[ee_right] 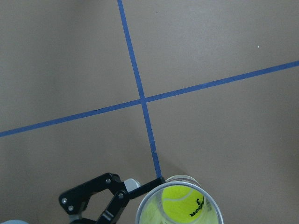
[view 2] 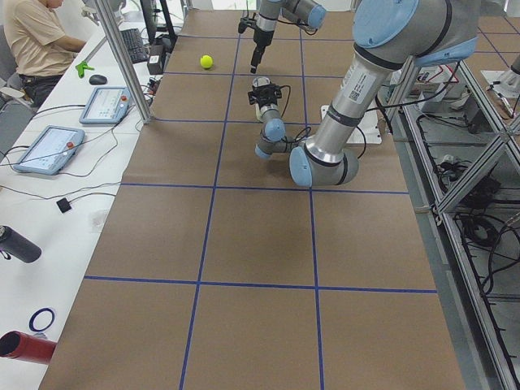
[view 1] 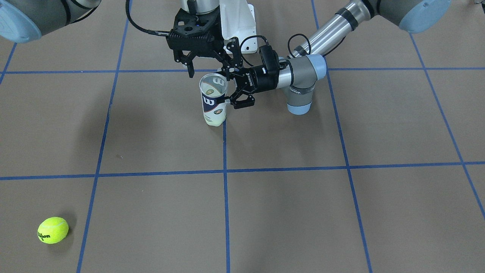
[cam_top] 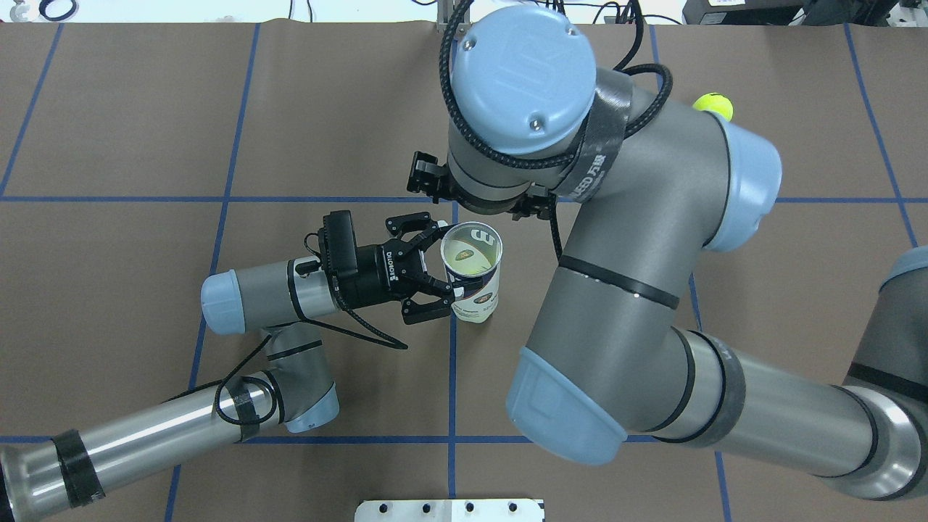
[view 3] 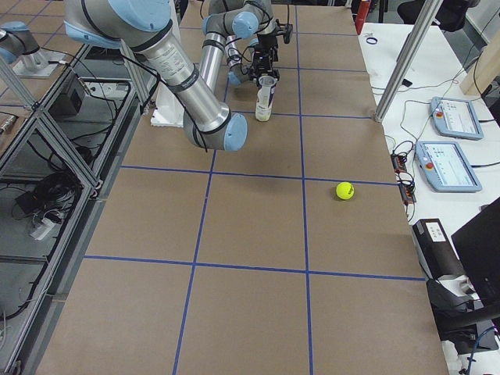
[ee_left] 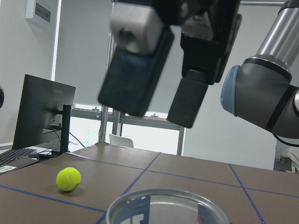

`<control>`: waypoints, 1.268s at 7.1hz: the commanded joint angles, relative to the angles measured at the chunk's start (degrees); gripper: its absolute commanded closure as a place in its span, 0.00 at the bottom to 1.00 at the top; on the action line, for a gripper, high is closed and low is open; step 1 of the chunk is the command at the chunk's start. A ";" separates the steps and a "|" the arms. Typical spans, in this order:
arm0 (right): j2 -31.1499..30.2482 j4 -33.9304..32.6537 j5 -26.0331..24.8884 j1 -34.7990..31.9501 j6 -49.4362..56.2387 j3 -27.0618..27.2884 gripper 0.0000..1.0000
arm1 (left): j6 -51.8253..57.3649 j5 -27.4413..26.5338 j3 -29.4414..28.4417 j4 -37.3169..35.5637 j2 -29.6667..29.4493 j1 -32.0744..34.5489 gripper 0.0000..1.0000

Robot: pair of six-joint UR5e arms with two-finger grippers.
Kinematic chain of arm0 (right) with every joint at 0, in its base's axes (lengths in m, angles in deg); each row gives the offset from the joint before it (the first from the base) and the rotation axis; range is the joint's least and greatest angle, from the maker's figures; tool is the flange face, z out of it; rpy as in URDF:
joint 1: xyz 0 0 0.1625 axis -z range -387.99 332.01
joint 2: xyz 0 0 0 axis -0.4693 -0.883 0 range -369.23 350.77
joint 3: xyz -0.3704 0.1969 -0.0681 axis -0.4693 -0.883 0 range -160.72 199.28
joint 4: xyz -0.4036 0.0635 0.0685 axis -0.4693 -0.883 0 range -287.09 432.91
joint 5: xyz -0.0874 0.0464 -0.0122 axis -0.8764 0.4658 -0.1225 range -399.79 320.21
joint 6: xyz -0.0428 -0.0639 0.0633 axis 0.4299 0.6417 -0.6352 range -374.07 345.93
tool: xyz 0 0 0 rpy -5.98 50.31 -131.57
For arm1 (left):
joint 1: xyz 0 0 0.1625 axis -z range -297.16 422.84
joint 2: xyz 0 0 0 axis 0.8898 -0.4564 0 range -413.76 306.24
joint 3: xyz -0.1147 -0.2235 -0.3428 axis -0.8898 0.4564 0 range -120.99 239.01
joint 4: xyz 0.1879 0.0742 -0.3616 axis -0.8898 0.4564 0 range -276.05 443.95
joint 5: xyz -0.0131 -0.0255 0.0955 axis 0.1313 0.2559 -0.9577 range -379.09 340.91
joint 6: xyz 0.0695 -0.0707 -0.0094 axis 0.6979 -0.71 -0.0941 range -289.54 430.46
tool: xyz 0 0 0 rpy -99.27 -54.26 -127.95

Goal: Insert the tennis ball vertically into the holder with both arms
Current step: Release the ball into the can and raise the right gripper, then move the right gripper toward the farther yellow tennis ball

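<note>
"Holder (view 1: 213,99): where is it, and how does it stand?"

"Near the middle of the table (view 1: 341,129). It is upright, its long axis vertical and its open mouth facing up. One ball (ee_right: 180,205) lies at its bottom."

"What holds it?"

"The left gripper (cam_top: 441,264) reaches in level from the holder's side toward the robot's left. Its fingers straddle the wall, with a pad touching it. It reads as clasped on the holder, though I cannot tell how firmly."

"And the right gripper?"

"The right gripper (view 1: 208,68) hangs straight above the holder's mouth, pointing down and apart from the rim. Its fingers are spread and carry nothing."

"Any other ball?"

"A loose ball (view 1: 53,230) rests well apart from the holder, toward the operators' edge and on the robot's right. The right arm (cam_top: 623,290) is the nearer one."

"What does the next move turn on?"

"In my judgement, on that offset. The loose ball lies far off to the side of the holder, yet the only way in is down the holder's vertical axis. The left gripper takes up one side of the holder, so any approach must come from above."
</note>
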 commanded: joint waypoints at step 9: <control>-12.00 59.57 15.30 -33.31 46.56 -57.72 0.01 | -0.09 0.00 0.10 0.09 0.00 0.00 0.18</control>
